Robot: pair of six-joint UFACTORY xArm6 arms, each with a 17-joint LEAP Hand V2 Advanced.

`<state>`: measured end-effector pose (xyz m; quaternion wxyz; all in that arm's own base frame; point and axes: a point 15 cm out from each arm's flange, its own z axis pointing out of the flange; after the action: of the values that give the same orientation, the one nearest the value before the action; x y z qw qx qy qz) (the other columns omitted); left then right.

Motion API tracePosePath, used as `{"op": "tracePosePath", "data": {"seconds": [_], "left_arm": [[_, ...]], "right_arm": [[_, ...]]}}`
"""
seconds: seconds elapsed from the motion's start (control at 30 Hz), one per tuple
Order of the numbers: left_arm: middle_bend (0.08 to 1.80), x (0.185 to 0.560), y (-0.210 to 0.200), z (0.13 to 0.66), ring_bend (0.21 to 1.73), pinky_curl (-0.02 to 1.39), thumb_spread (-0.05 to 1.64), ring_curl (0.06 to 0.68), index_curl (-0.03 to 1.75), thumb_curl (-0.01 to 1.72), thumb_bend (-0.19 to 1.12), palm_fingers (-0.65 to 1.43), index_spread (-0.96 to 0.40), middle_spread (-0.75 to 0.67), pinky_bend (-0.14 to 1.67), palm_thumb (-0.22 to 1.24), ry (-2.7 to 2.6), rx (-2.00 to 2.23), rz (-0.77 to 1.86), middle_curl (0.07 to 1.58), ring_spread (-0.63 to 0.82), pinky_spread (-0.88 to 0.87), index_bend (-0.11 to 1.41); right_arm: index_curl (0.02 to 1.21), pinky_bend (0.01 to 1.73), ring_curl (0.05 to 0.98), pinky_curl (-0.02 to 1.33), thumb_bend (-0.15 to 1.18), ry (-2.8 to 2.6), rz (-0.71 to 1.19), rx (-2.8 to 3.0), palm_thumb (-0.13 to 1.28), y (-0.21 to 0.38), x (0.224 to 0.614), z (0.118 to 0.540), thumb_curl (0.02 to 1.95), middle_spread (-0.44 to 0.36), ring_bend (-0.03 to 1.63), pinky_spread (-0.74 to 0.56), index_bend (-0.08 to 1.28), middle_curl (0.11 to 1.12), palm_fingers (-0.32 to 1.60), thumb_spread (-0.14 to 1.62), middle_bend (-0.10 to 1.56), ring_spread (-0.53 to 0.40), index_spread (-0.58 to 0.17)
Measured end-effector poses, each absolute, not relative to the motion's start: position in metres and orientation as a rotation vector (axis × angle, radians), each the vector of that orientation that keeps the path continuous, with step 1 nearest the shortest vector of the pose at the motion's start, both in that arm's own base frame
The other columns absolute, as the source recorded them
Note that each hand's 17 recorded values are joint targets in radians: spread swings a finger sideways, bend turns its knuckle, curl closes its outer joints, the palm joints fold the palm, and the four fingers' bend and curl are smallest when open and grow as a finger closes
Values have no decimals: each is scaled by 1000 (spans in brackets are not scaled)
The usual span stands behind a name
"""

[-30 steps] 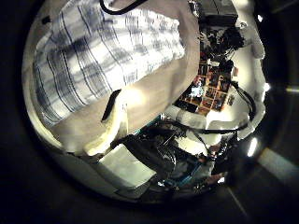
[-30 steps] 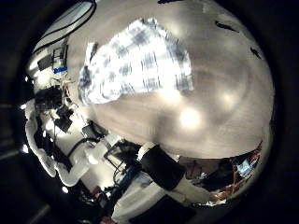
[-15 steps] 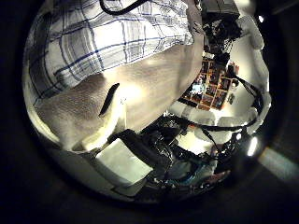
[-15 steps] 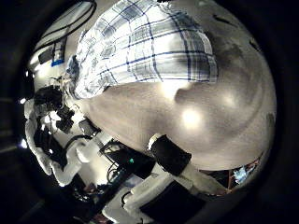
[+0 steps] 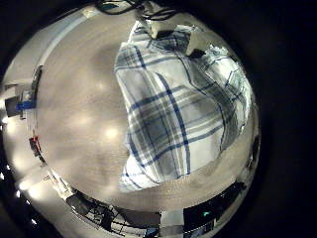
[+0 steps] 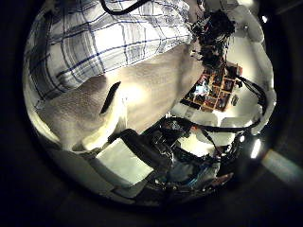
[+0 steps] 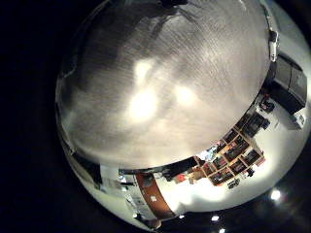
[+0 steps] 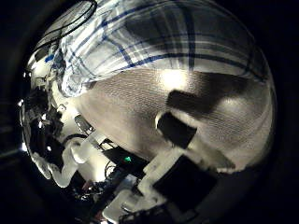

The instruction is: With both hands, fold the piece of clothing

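Plaid shirt (image 5: 183,104) lies spread flat on the counter (image 5: 69,109), not yet folded; in the left little-finger view it runs toward one counter edge. Left thumb view: shirt (image 6: 104,43) fills a good part of the frame, bare counter (image 6: 85,109) beside its hem, so the left palm is low and close over it. Right thumb view: shirt (image 8: 159,37) looms large, its border meeting bare counter (image 8: 140,103); right palm close too. Right little-finger view shows bare counter (image 7: 165,87) and the room beyond.

Fingers of either robot hand: cannot tell whether open or closed, nor whether either has cloth.

Judgement: approach to grasp. To do it well, each robot hand should pinch one layer at a matching edge, lift together, keep the cloth taut and even, and lay edge on edge.
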<state>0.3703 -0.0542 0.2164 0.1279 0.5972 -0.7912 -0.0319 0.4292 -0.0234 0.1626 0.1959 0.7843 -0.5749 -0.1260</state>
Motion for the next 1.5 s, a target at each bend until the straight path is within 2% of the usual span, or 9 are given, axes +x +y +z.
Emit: {"op": "tracePosePath", "data": {"seconds": [0.03,0.07,0.1,0.17,0.23,0.43,0.7,1.13,1.5], "left_arm": [[173,370,-54,216,585,352,1137,221,509,353,-20,209,-47,120,204,503,-2303,1736,-94,338,316,439,197],[173,370,-53,216,584,352,1137,221,507,353,-20,210,-47,120,203,503,-2305,1734,-95,336,317,439,197],[172,370,-52,216,583,351,1140,220,507,353,-18,212,-47,120,202,505,-2305,1735,-97,334,318,439,199],[172,370,-51,216,581,350,1143,219,504,354,-17,213,-51,120,200,508,-2302,1739,-97,330,319,439,198],[172,370,-51,216,578,351,1145,218,502,354,-18,215,-52,120,201,509,-2302,1738,-97,327,320,434,197],[170,372,-53,220,571,350,1147,216,499,354,-19,222,-53,120,199,510,-2302,1746,-83,317,322,428,204],[172,370,-61,223,562,344,1148,213,496,354,-19,230,-61,120,196,510,-2322,1727,-76,311,323,421,210],[171,373,-78,204,562,339,1149,214,493,352,-19,229,-58,128,198,514,-2326,1708,-97,302,323,423,210],[172,383,-70,189,544,337,1150,210,491,355,-18,221,-52,143,196,529,-2306,1718,-102,300,340,433,218]], "right_arm": [[321,717,331,230,-10,-1606,-343,2196,599,-22,430,163,369,-181,888,-17,182,466,857,1076,545,-236,-352],[323,787,332,235,-8,-1606,-333,2194,618,-21,430,164,375,-198,907,-123,179,477,971,1072,565,-256,-364],[359,860,359,269,1,-1611,-325,2190,650,-22,431,165,383,-212,949,-219,251,506,1208,1074,621,-262,-390],[429,929,409,321,-1,-1626,-306,2190,691,-24,433,169,395,-231,994,-306,355,558,1273,1074,703,-262,-410],[510,1010,449,367,0,-1630,-299,2189,732,-24,433,171,408,-240,1053,-322,524,610,1360,1081,799,-259,-421],[689,1246,546,487,55,-1599,-226,2171,953,-42,434,183,491,-248,1236,-282,862,748,1253,1030,1025,-247,-393],[796,1361,629,592,54,-1733,-164,2111,1036,-89,422,202,613,-206,1356,-222,1048,844,1143,984,1215,-225,-322],[828,1357,681,696,4,-1898,37,2149,1044,-118,429,261,738,-166,1391,-187,1110,871,1082,991,1276,-213,-266],[829,1318,702,765,-11,-1746,251,2398,1025,1,433,317,806,-155,1390,-185,1113,871,1082,998,1281,-211,-252]]}}
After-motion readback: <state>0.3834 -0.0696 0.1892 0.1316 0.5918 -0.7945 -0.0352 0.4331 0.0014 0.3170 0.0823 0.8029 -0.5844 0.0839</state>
